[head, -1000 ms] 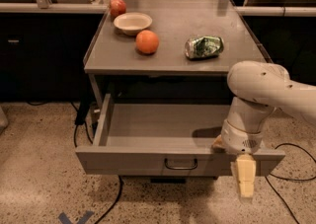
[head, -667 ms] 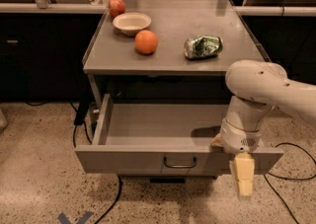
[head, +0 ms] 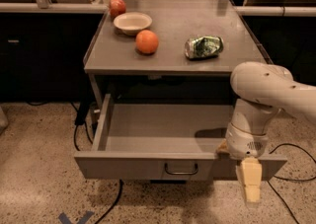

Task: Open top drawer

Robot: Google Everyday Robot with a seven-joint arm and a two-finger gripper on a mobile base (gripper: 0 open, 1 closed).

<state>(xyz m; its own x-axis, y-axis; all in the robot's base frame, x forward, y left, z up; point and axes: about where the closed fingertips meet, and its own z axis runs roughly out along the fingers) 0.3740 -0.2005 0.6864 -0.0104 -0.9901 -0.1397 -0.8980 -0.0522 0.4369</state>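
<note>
The top drawer (head: 143, 166) is a wide grey metal front under the grey table. It stands pulled out towards me, and its shallow grey tray (head: 163, 129) shows with nothing in it. A small dark wire loop handle (head: 181, 169) sits at the centre of the front. My gripper (head: 250, 183) straddles the drawer front near its right end, to the right of the handle and apart from it. The white arm (head: 261, 94) reaches over the drawer's right end and hides the right side of the tray.
On the grey table top (head: 197, 18) are a red apple (head: 117, 7), a cream bowl (head: 132, 22), an orange (head: 147, 41) and a crushed green can (head: 203, 47). Dark cabinets flank the table. Black cables (head: 111, 203) run on the speckled floor.
</note>
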